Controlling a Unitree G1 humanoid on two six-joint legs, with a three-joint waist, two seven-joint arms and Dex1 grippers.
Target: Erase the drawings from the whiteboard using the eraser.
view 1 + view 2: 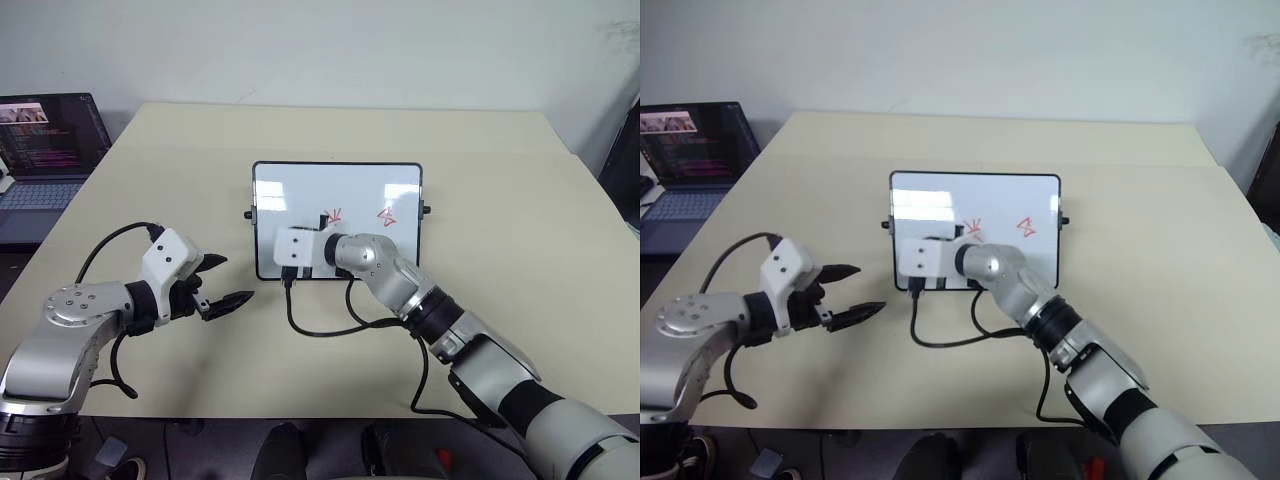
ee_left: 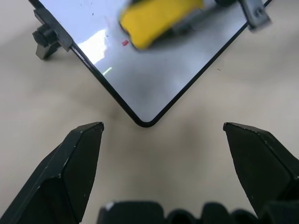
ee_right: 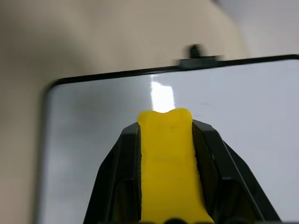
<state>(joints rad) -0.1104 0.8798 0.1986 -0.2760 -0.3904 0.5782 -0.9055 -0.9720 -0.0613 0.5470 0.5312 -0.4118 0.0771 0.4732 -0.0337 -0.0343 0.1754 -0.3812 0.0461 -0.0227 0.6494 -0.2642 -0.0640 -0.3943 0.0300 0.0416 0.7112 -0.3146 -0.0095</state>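
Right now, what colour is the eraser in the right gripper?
Yellow; the eraser shows best in the right wrist view.

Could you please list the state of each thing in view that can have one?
Whiteboard: standing on the table, partly wiped.
Drawings: two red sketches still on the board.
Eraser: clamped in the right gripper, over the board.
Right gripper: shut on the eraser.
Left gripper: open, holding nothing, beside the board.
Laptop: open, screen lit.

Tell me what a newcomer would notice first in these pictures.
The whiteboard in the middle of the beige table draws the eye, two red drawings showing on its right half. The right gripper holds the yellow eraser over it, and the left gripper waits open beside its left edge.
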